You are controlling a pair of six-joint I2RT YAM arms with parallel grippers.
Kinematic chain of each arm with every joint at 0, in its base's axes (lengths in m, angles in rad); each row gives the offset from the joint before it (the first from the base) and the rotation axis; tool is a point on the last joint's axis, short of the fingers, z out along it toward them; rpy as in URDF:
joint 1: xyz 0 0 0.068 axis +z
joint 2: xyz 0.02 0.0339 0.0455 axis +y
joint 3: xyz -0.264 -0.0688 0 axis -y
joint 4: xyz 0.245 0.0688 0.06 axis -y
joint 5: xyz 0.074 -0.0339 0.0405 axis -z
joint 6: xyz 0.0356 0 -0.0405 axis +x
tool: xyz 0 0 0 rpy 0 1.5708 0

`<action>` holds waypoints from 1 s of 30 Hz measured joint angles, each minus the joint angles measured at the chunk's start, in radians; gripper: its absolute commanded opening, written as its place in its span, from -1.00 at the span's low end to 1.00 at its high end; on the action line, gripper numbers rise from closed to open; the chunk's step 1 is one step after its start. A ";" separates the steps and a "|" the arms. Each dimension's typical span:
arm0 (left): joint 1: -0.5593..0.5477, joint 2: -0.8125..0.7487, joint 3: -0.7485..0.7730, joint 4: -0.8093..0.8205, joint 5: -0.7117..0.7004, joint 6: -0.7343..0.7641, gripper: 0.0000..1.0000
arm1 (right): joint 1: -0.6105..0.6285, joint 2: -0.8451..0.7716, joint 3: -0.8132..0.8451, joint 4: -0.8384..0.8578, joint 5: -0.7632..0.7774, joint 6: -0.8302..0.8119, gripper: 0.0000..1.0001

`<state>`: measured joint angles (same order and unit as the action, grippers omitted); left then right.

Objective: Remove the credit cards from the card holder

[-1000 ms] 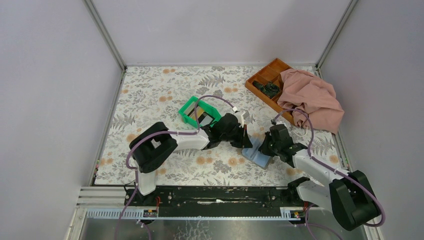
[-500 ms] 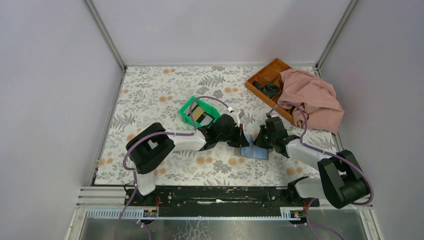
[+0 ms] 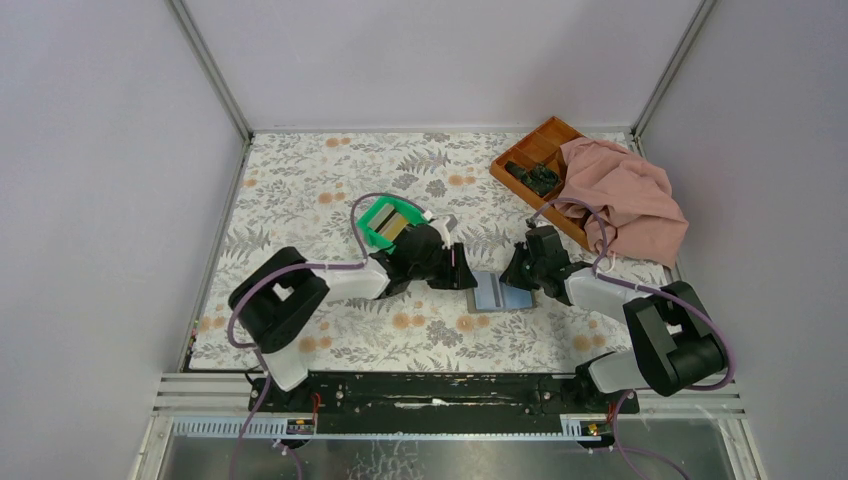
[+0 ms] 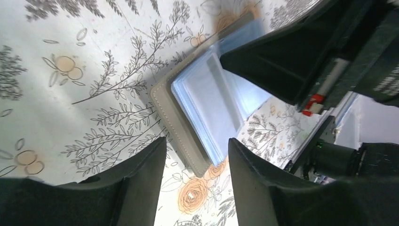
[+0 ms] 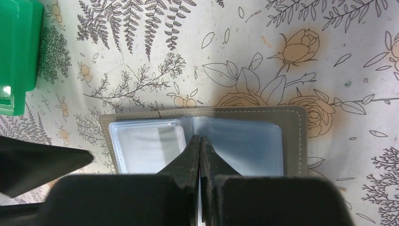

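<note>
The card holder (image 3: 492, 295) lies open and flat on the flowered table, its clear sleeves (image 5: 141, 146) facing up. My right gripper (image 5: 200, 141) is shut, with its tip pressed on the holder's middle fold (image 3: 510, 279). My left gripper (image 4: 196, 188) stands open just off the holder's left edge (image 4: 183, 127), nothing between its fingers (image 4: 127, 188); in the top view the left gripper (image 3: 462, 277) lies between the green bin and the holder. Tan and dark credit cards (image 3: 393, 227) lie in the green bin (image 3: 372, 228). I cannot tell whether any card sits in the sleeves.
An orange-brown compartment tray (image 3: 532, 152) with dark items stands at the back right, half under a pink cloth (image 3: 625, 195). The green bin's corner (image 5: 16, 56) is left of the holder in the right wrist view. Walls close in three sides of the table.
My left gripper has opened and drawn back left toward the bin. The right gripper, still shut, has slid left with the holder, which now lies flat and open.
</note>
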<state>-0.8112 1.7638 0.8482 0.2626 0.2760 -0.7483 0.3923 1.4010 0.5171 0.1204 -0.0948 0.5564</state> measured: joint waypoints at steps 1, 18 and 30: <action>0.007 -0.018 -0.005 -0.004 -0.006 0.003 0.07 | 0.000 0.001 0.000 0.002 -0.001 0.000 -1.00; 0.010 -0.003 0.019 0.095 0.110 -0.085 -0.90 | 0.000 0.015 -0.001 0.032 -0.006 0.000 -1.00; 0.002 0.016 0.018 0.105 0.101 -0.097 -0.89 | 0.000 0.020 -0.001 0.043 -0.006 0.000 -1.00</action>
<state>-0.8089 1.7794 0.8665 0.3672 0.3775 -0.8452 0.3923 1.4212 0.5159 0.1631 -0.1009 0.5564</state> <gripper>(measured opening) 0.055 0.011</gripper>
